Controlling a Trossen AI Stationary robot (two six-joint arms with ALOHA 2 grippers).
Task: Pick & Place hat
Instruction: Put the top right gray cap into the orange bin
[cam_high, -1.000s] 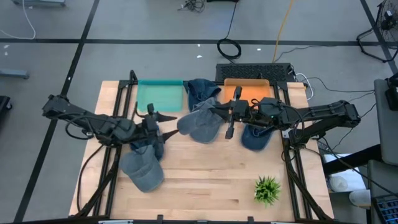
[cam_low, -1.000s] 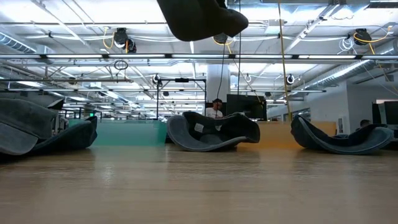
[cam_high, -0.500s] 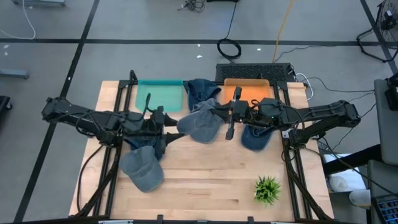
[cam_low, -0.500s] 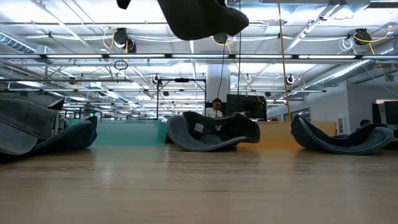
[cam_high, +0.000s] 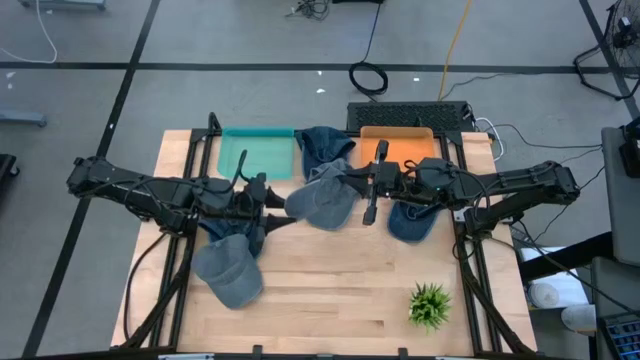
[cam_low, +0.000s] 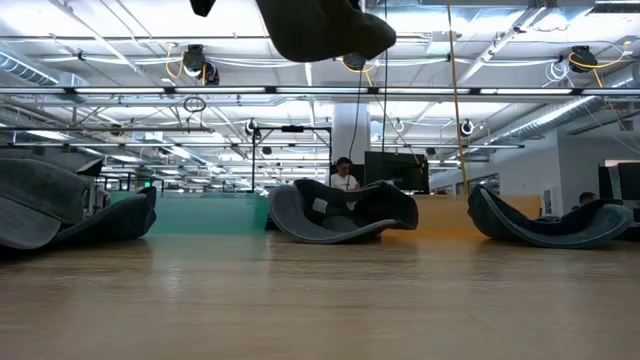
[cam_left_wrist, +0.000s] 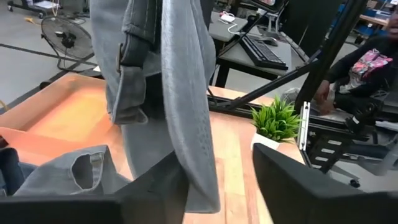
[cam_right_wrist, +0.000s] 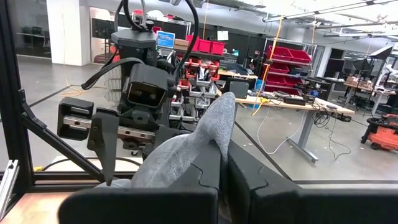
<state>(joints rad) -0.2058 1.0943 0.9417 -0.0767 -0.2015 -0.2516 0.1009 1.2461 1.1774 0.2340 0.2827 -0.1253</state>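
right gripper (cam_high: 345, 184) clamped tight on grey hat (cam_high: 322, 203), holding it up above table (cam_high: 330, 290) centre. left gripper (cam_high: 276, 203) right at hat's 9 o'clock edge, fingers (cam_left_wrist: 155, 193) part open around hanging fabric, grip unclear. another hat (cam_high: 229, 271) lies toward 7 o'clock.

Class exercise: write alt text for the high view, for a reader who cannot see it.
Seen from above, two dark arms meet over a wooden table, the right gripper holding a grey hat and the left gripper part open at its edge. Other hats, teal and orange trays and a small plant surround them.
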